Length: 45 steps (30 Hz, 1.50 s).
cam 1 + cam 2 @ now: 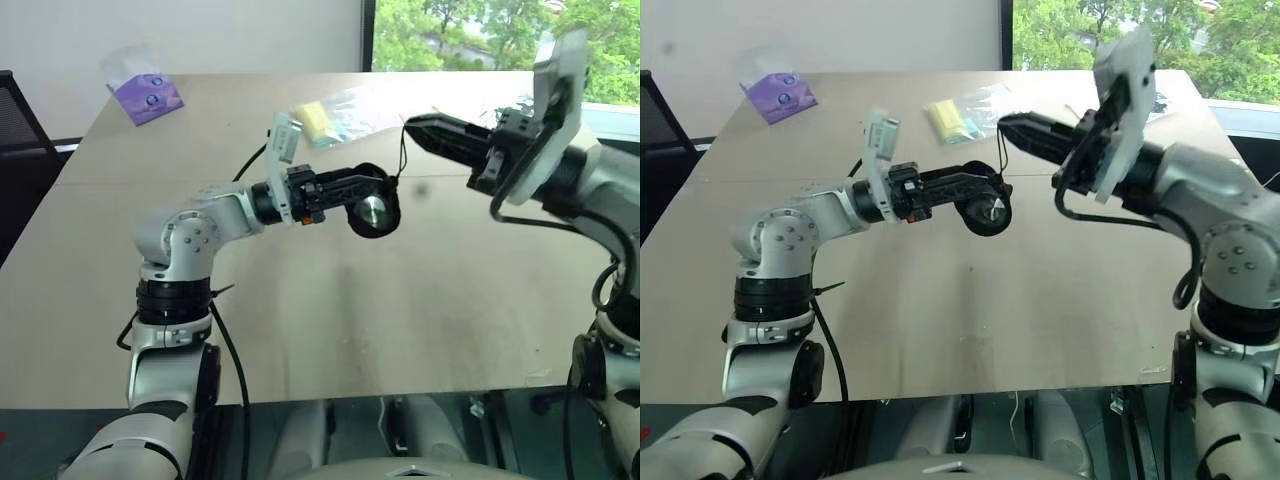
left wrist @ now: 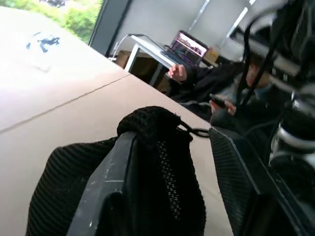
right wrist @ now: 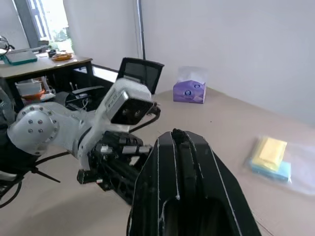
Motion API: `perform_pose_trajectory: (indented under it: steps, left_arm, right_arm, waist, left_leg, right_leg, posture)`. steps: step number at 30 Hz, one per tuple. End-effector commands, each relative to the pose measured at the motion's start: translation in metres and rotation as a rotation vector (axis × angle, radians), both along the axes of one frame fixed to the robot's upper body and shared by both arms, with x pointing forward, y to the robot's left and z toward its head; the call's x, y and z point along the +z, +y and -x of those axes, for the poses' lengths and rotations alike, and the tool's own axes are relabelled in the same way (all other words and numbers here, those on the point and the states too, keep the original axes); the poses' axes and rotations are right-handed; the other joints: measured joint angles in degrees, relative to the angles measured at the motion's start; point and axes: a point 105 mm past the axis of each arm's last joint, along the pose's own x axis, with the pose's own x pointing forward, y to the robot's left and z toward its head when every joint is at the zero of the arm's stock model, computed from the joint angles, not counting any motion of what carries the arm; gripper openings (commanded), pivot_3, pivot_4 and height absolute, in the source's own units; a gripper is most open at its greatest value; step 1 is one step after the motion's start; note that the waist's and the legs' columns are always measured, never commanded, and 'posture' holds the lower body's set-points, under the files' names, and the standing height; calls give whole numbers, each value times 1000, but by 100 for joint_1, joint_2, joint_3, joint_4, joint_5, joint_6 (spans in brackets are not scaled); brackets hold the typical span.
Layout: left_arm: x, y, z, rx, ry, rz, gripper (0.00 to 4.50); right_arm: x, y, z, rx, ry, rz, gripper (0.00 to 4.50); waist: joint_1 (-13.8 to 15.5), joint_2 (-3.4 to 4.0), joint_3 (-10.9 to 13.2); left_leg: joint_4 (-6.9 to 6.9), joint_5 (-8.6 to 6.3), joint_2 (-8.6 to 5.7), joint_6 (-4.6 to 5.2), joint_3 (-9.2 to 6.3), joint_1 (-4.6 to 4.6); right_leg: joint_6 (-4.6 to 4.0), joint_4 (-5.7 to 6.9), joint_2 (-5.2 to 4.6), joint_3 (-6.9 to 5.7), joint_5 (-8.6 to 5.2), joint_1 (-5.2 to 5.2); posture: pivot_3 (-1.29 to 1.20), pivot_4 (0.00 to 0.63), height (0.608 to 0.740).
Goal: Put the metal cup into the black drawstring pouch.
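Item: metal cup [image 1: 372,210], seated inside black drawstring pouch [image 1: 375,205], silver base showing at the mouth, long axis roughly level. Left gripper [image 1: 365,190] partly spread around the pouch, releasing it above the table [image 1: 330,330]. Right gripper [image 1: 432,130] clenched, pinching the drawstring cord [image 1: 402,155] just beside, up-right

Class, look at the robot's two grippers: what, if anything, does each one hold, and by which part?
The left gripper holds nothing; it is opening around the soft black fabric drawstring pouch, with the shiny metal cup inside. The right gripper, shut, pinches the pouch's thin drawstring cord.
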Motion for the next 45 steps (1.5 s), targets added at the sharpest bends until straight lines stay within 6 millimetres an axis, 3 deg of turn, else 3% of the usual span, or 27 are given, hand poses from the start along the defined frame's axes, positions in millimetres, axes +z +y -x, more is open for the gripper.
perform_pose_trajectory:
  steps: [1, 4, 8, 11, 13, 14, 15, 19, 21, 24, 28, 32, 40, 43, 45]
  left_arm:
    - [16, -14, 13, -84, -199, -50, 2230]
    - [13, -21, 12, -106, -226, -82, 2230]
    - [-26, 1, -12, -11, -187, -220, 2230]
    - [-22, 6, -23, 54, -152, -187, 3126]
    - [-30, 13, -41, 165, -137, -198, 4169]
    - [-33, 16, -44, 190, -140, -210, 4462]
    - [-30, 14, -41, 172, -171, -203, 4462]
    - [20, -7, -11, -7, -168, 17, 4462]
    - [31, -10, 0, -82, -136, 54, 4462]
    - [39, -9, 7, -126, -107, 72, 4462]
    - [32, 0, -10, -15, -149, 18, 4462]
    - [53, -18, 7, -100, -205, 72, 4462]
    - [67, -39, 25, -168, -283, 91, 4462]
    - [66, -40, 25, -178, -280, 83, 3700]
    - [65, -41, 25, -183, -278, 79, 2724]
  right_arm:
    - [17, -3, 9, 17, -45, -39, 0]
    - [31, -4, 13, 27, -68, -95, 0]
    - [51, -9, 20, 48, -97, -179, 0]
    - [59, -12, 22, 54, -101, -216, 0]
    - [62, -11, 24, 59, -108, -223, 0]
    - [63, -11, 24, 60, -109, -225, 0]
    - [63, -10, 24, 59, -109, -224, 0]
    - [58, -9, 22, 47, -98, -195, 0]
    - [55, -9, 20, 41, -90, -187, 0]
    - [53, -8, 18, 38, -83, -188, 0]
    - [52, -9, 17, 41, -78, -202, 0]
    - [44, -7, 15, 39, -64, -186, 0]
    - [35, -5, 13, 33, -48, -169, 0]
    - [36, -6, 14, 32, -49, -172, 0]
    - [36, -6, 14, 32, -50, -173, 0]
  waist:
    - [5, 0, 0]
    - [6, 0, 1]
    - [-31, 2, 1]
    - [-29, 4, 5]
    - [13, 4, 5]
    - [25, 3, 5]
    - [25, 3, 5]
    - [26, 3, 5]
    - [23, 4, 5]
    - [8, 4, 5]
    - [-27, 4, 5]
    - [-5, 4, 5]
    - [0, 4, 5]
    - [-12, 4, 5]
    - [-12, 4, 5]
  left_leg:
    - [0, 0, 0, 0, -1, 0]
    - [0, -1, 0, 2, 0, -3]
    - [0, -2, 0, 6, 4, 0]
    - [-6, -3, 4, 6, 3, -1]
    - [-2, -3, 4, 8, -2, -7]
    - [1, -5, 3, 10, -2, -8]
    - [4, -6, 2, 12, -1, -11]
    - [19, -11, 3, 21, -7, -40]
    - [35, -11, 4, 20, -15, -84]
    - [35, -10, 3, 19, -11, -89]
    - [34, -9, 3, 19, -4, -82]
    - [34, -9, 3, 19, -5, -85]
    - [35, -3, 2, 8, -5, -86]
    - [35, -3, 2, 9, -5, -85]
    - [35, -3, 2, 9, -5, -85]
  right_leg:
    - [0, -1, 0, -1, 0, 0]
    - [0, -2, 0, 0, 0, 0]
    - [0, 0, 4, 2, 0, 0]
    - [0, -1, 7, 0, 0, -2]
    - [0, -2, 3, -6, 0, -3]
    - [0, -3, 2, -7, 0, -2]
    - [0, -3, 4, -7, 0, -2]
    - [0, -5, -1, -15, 0, -17]
    - [0, 4, -2, -24, 0, -55]
    - [0, 8, 0, -21, 0, -63]
    - [0, 10, 6, -22, 0, -63]
    - [0, 10, 9, -21, 0, -63]
    - [1, 9, 9, -18, 0, -63]
    - [1, 10, 10, -18, 0, -63]
    - [1, 10, 12, -18, 0, -63]
  posture:
    - [0, 150, 740]
    - [0, 150, 740]
    - [0, 150, 740]
    - [0, 150, 740]
    - [0, 150, 740]
    - [0, 150, 740]
    - [0, 150, 740]
    - [0, 150, 740]
    - [0, 150, 740]
    - [0, 150, 740]
    - [0, 150, 740]
    - [0, 150, 740]
    - [0, 150, 740]
    - [0, 150, 740]
    - [0, 150, 740]
